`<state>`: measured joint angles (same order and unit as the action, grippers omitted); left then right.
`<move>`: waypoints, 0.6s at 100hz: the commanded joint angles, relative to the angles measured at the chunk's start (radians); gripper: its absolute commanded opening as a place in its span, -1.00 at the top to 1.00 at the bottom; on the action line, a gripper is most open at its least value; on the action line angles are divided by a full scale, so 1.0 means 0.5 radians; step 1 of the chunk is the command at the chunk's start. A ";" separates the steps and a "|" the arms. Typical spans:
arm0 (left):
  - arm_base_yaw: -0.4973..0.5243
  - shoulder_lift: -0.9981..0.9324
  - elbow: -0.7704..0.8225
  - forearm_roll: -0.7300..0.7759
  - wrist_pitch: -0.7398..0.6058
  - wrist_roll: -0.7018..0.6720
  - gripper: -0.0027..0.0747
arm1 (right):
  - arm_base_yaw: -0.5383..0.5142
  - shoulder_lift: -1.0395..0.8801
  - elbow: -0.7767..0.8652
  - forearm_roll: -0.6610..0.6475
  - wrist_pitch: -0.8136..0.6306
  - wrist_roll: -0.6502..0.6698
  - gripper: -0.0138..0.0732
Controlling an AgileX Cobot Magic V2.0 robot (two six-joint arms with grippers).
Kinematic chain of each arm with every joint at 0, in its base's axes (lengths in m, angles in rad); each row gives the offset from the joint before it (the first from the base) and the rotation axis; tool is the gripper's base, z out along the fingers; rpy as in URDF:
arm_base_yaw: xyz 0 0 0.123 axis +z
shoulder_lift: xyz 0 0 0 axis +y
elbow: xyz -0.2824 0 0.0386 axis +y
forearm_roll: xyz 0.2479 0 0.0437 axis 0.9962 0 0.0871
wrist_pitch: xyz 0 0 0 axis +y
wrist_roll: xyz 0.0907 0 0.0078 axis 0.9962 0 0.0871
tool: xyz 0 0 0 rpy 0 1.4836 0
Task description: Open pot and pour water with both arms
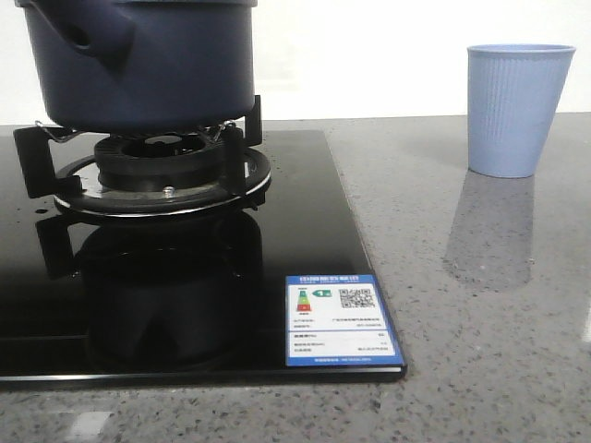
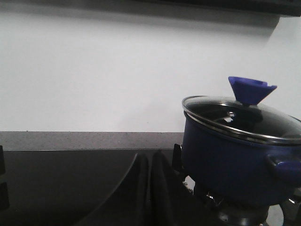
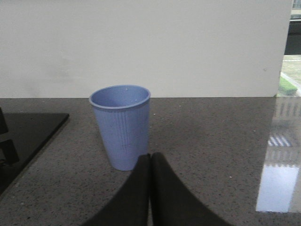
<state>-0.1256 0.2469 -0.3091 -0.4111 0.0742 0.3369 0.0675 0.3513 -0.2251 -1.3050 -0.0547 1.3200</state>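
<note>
Glass-lidded pot (image 2: 235,160) occupies the burner (image 1: 162,171); ribbed cup (image 1: 515,109) stands well apart.

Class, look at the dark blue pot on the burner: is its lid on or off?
On. In the left wrist view the glass lid sits level on the pot rim, its blue knob upright.

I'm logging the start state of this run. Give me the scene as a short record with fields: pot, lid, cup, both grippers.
pot: dark blue pot sits on the burner grate of the black glass hob
lid: glass lid on the pot, blue knob on top
cup: light blue ribbed cup upright on the grey countertop, right of the hob, apart from it
left gripper: shut, empty, apart from the pot
right gripper: shut, empty, facing the cup
</note>
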 commanded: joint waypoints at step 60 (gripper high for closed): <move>0.001 -0.007 -0.052 -0.029 -0.170 0.003 0.98 | -0.012 0.009 -0.041 -0.002 -0.163 -0.004 0.84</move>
<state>-0.1256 0.2363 -0.3091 -0.4150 0.0653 0.3369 0.0675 0.3513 -0.2194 -1.3067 -0.1167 1.3200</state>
